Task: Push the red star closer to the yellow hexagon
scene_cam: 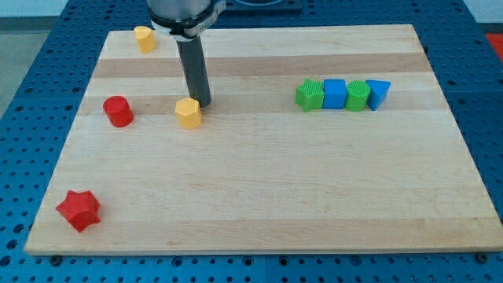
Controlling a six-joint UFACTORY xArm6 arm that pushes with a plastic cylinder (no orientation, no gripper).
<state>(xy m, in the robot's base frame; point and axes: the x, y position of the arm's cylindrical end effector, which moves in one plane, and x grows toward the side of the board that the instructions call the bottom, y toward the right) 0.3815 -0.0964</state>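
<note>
Red star (pixel 78 210) lies at the view's bottom left corner of the wooden board (pixel 275 189), flat on the surface, well apart from every other block. Its points are blunt, so a push may turn it as well as slide it.

Above it, near the left edge, stands a red cylinder (pixel 118 111), just left of the line that runs from the star up and right to the yellow hexagon (pixel 189 112).

My tip (pixel 203 104) rests just beside the hexagon, at its upper right. The rod carries no jaws and holds nothing. The star therefore lies down and to the left of my tip, well apart.

Judgement: the tip should pass round to the star's lower left side, then push up and right.
</note>
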